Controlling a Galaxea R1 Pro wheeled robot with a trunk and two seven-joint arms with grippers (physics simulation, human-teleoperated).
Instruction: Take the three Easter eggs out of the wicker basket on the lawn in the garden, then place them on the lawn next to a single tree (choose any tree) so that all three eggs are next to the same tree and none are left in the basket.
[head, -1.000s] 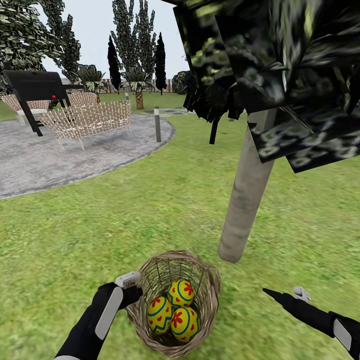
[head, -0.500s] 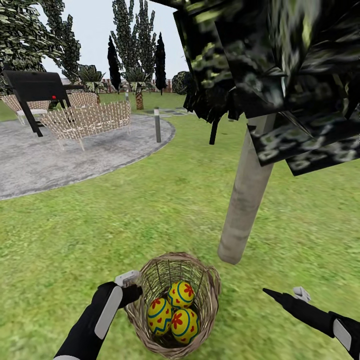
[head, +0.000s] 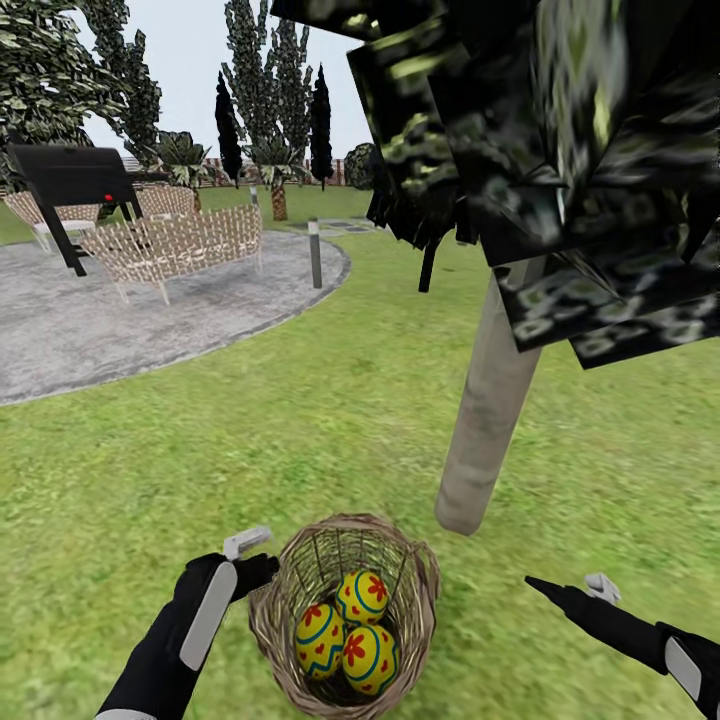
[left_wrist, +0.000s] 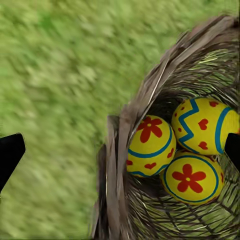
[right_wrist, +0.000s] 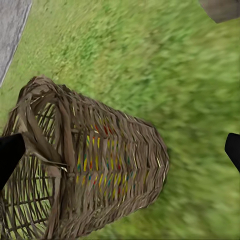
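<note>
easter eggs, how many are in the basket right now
3, all inside the wicker basket: one with hearts and a zigzag on the robot's left, one with a flower toward the tree, one with a flower nearest the robot. None lie on the lawn.

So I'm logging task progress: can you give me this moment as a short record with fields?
eggs in basket: three Easter eggs, all inside the wicker basket
eggs on lawn: zero
basket: upright on the lawn, close to the tree trunk
left hand: open, astride the basket rim, holding nothing
right hand: open, beside the basket, holding nothing
progress: no egg removed yet
</note>
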